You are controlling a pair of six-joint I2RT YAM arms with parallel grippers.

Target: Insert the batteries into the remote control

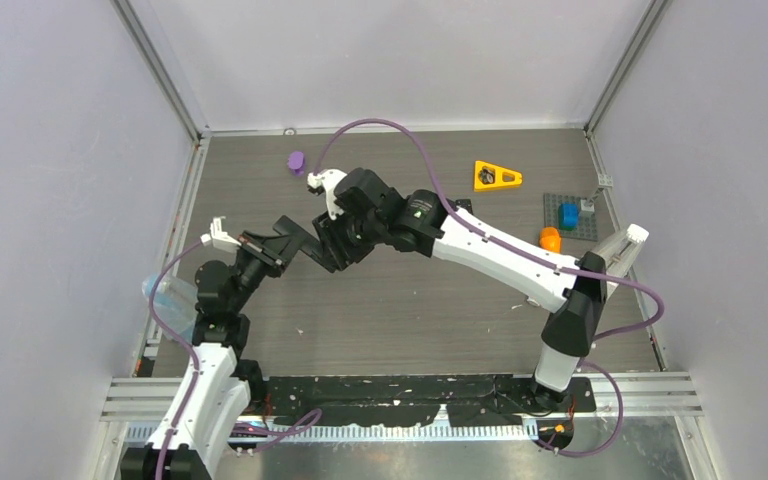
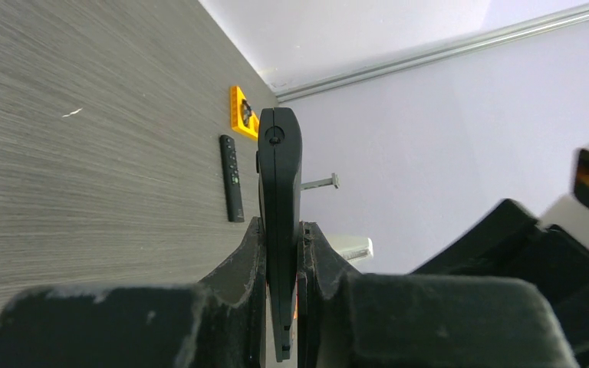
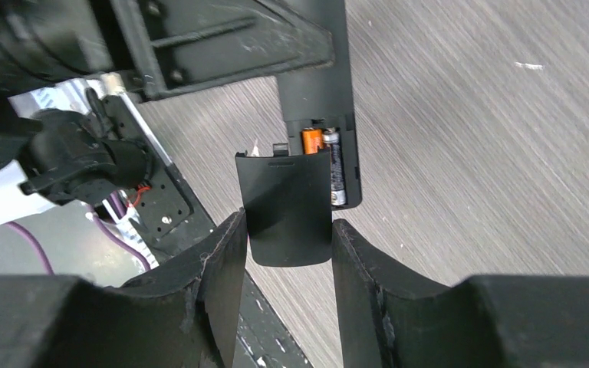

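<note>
Left jaws clamped on remote [image 2: 278, 184], right jaws pinching battery cover [image 3: 287, 207], arms meeting mid-table

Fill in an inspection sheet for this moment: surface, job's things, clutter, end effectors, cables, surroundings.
Surface: grey wood-grain table, white specks.
Job's things: remote compartment open, two batteries inside; battery cover off.
Clutter: second remote, purple piece, yellow wedge, grey plate with blue block, orange piece.
End effectors: left end effector shut on remote; right end effector shut on battery cover.
Cables: purple cables along both arms.
Surroundings: pale walls, metal frame.
</note>
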